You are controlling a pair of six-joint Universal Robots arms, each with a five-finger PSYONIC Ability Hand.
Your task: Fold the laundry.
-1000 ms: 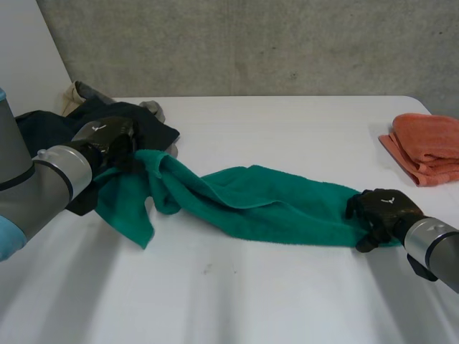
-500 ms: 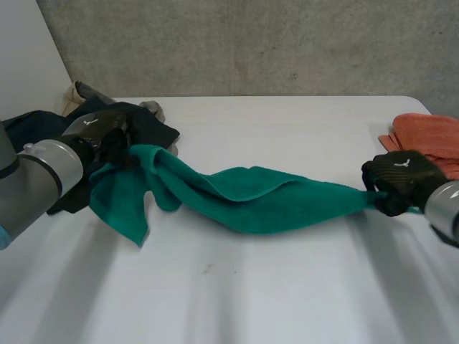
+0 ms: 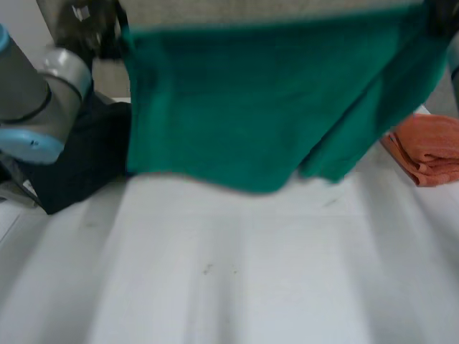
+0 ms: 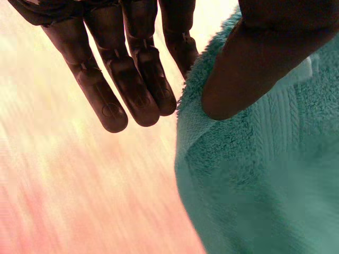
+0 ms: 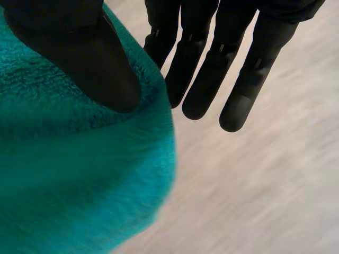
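A green towel (image 3: 251, 107) hangs spread out above the white table (image 3: 251, 287), stretched between both hands along its top edge. My left hand (image 3: 90, 20) holds the towel's upper left corner. In the left wrist view its thumb (image 4: 254, 69) presses the green towel (image 4: 265, 185) against a finger behind it, with the other fingers (image 4: 132, 84) straight beside it. My right hand (image 3: 443, 16) holds the upper right corner. In the right wrist view its thumb (image 5: 90, 63) pins the green towel (image 5: 69, 185) the same way. The towel's lower edge hangs clear of the table.
A pile of dark clothes (image 3: 79, 158) lies at the table's left, behind the left arm (image 3: 43, 93). A folded orange towel (image 3: 430, 150) sits at the right edge. A grey wall stands behind the table.
The towel lay stretched along the table between the hands. The right hand closed on its end, and both hands have raised it so it hangs spread in the air.
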